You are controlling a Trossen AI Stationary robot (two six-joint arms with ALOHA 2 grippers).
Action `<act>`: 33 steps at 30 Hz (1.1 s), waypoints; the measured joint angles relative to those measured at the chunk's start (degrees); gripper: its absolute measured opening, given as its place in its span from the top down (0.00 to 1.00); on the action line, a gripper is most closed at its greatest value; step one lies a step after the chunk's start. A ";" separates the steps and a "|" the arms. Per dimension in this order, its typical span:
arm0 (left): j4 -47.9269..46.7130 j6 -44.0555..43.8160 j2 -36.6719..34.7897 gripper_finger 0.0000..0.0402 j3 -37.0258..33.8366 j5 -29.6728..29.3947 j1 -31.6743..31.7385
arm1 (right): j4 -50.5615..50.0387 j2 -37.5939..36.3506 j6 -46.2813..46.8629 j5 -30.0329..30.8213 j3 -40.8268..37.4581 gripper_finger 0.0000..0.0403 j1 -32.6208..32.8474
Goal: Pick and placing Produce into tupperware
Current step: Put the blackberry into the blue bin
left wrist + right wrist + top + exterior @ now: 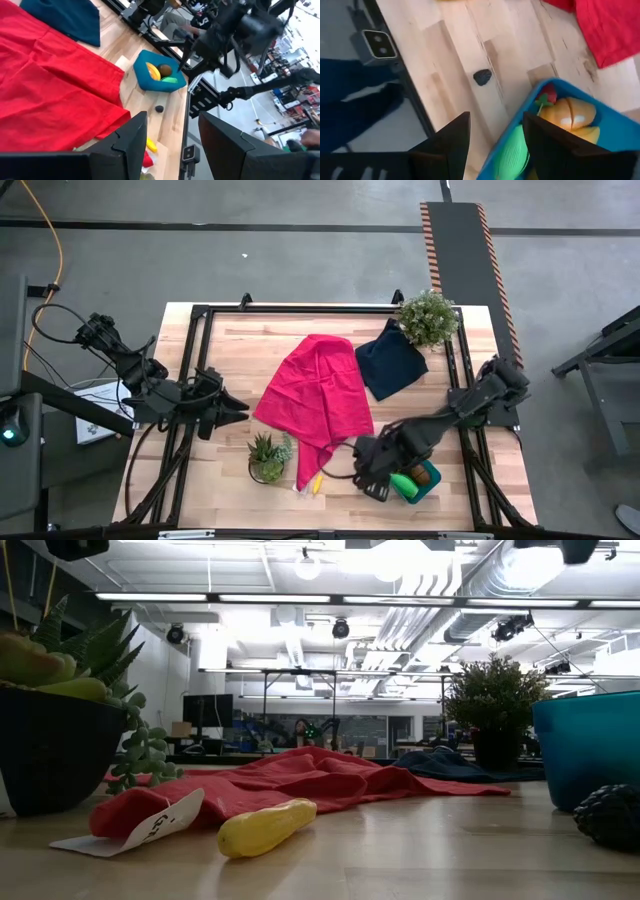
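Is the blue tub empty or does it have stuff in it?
Not empty. The tub holds a green piece, an orange piece and something red. A banana lies out on the table.

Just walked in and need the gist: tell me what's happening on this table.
The right pincer hangs open over the teal tupperware, holding nothing; the tub already contains an orange piece, a green piece and a yellow one. A yellow banana still lies on the table by the red cloth, and a small dark piece sits beside the tub. The left pincer waits open at the left side.
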 joint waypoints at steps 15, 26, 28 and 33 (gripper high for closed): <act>-1.42 -3.64 2.32 0.59 0.00 0.80 0.00 | -0.99 11.98 6.81 0.91 6.52 0.57 0.68; -2.15 -5.52 2.50 0.59 0.00 2.71 -0.02 | -0.94 13.30 19.63 -0.70 6.52 0.57 1.05; -2.23 -5.48 2.52 0.59 -0.02 2.71 -0.02 | 0.48 13.30 19.27 -0.65 6.52 0.57 1.15; -5.07 -5.50 2.51 0.59 -0.01 2.73 -0.02 | 4.42 13.30 11.26 1.42 6.52 0.57 2.26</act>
